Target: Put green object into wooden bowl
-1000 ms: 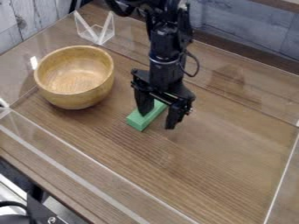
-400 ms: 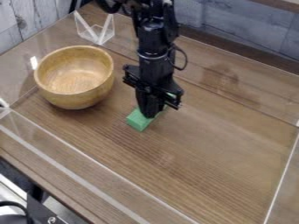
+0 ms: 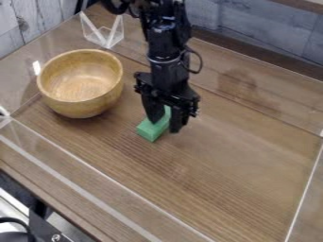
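Observation:
The green object (image 3: 154, 129) lies flat on the wooden table, a short way right of the wooden bowl (image 3: 81, 82). My gripper (image 3: 164, 115) points straight down over the block's far end. Its dark fingers (image 3: 145, 110) stand partly apart, the left one over the block and the other off its right side, so the gripper is open. The far end of the block is hidden behind the fingers. Whether the pads touch the block cannot be told. The bowl stands upright and has nothing in it.
A clear plastic wall (image 3: 151, 194) runs along the table's front and left edges. A white wire stand (image 3: 101, 30) stands behind the bowl at the back. Bare wood stretches to the right of the gripper.
The gripper first stood wide over the block, then drew its fingers close together, and now they are spread partway again. The block and the bowl have not moved.

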{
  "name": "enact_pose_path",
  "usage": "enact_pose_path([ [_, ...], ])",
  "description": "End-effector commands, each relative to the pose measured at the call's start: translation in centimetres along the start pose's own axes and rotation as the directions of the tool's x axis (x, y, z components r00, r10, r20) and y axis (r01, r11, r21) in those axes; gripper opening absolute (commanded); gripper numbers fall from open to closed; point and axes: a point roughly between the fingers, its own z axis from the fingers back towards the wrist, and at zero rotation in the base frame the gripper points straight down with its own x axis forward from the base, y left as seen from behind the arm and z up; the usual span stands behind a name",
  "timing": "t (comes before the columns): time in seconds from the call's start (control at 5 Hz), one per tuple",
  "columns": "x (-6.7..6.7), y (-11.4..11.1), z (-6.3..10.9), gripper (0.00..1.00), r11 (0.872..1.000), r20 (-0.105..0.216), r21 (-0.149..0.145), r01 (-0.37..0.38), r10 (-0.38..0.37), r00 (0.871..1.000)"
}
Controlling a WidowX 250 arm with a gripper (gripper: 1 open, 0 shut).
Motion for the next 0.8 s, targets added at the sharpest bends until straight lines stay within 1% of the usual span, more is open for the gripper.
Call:
enact_pose_path([
  [0.0, 0.1, -0.1, 0.8, 0.00, 1.000, 0.022, 0.008, 0.030, -0.031, 0.999],
  [0.2, -0.1, -0.7, 1.4, 1.00, 0.999, 0.021, -0.008, 0.051, -0.051, 0.998],
  [0.4, -0.4, -1.2, 1.5, 1.00, 0.999, 0.021, -0.026, 0.037, -0.037, 0.999],
  [0.6, -0.4, -1.3, 1.1, 0.00, 0.999, 0.020, -0.021, 0.038, -0.038, 0.999],
])
